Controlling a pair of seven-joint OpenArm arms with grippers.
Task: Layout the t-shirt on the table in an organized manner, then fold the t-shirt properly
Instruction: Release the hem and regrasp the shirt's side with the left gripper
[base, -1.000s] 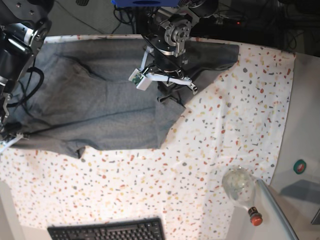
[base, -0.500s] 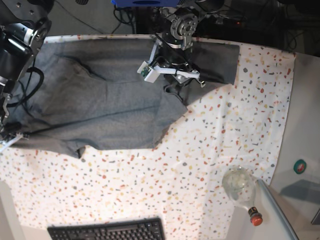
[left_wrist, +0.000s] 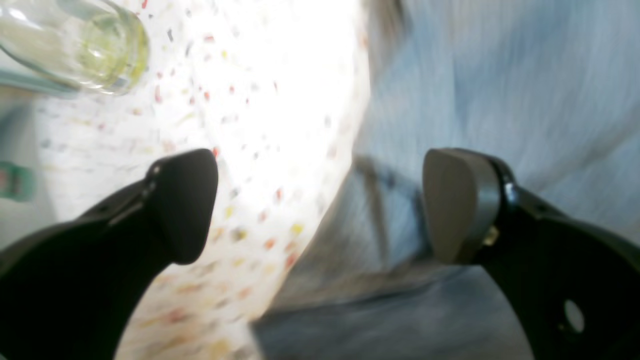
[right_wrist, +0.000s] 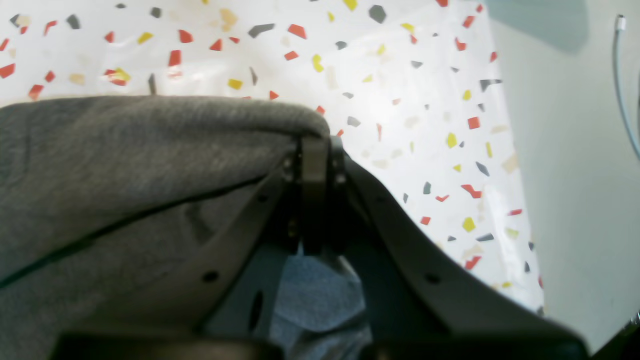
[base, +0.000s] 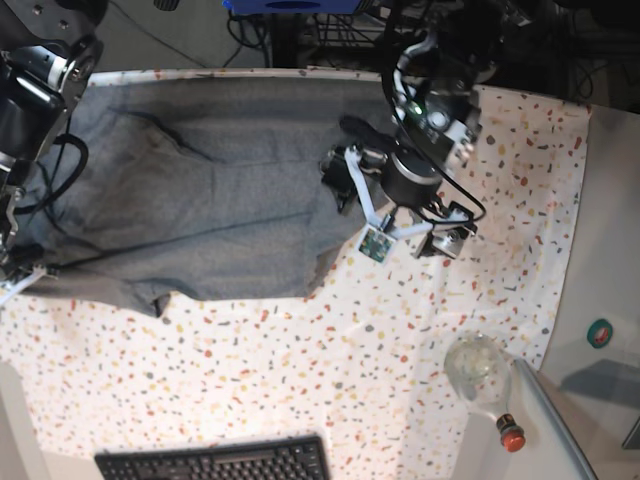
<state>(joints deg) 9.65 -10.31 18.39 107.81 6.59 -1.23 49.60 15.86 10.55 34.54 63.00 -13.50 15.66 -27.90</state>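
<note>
The grey t-shirt (base: 200, 190) lies spread over the back left of the speckled table (base: 300, 370). My left gripper (base: 340, 160) hovers over the shirt's right edge. In the left wrist view this gripper (left_wrist: 320, 200) stands wide open with nothing between its fingers, above blurred t-shirt (left_wrist: 475, 75) and table (left_wrist: 260, 75). My right gripper (base: 12, 268) sits at the shirt's front left corner. The right wrist view shows it (right_wrist: 317, 150) shut on the t-shirt (right_wrist: 125, 150) edge, just above the table (right_wrist: 400, 75).
A clear glass bottle (base: 480, 375) with a red cap lies at the table's front right, and shows again as the bottle (left_wrist: 75, 45) in the left wrist view. A black keyboard (base: 215, 462) sits at the front edge. A plain side surface with a green disc (base: 600, 332) borders the right.
My left gripper has opened, let go of the shirt's right part and swung right and toward the front. The right gripper and its corner of the shirt have not moved.
</note>
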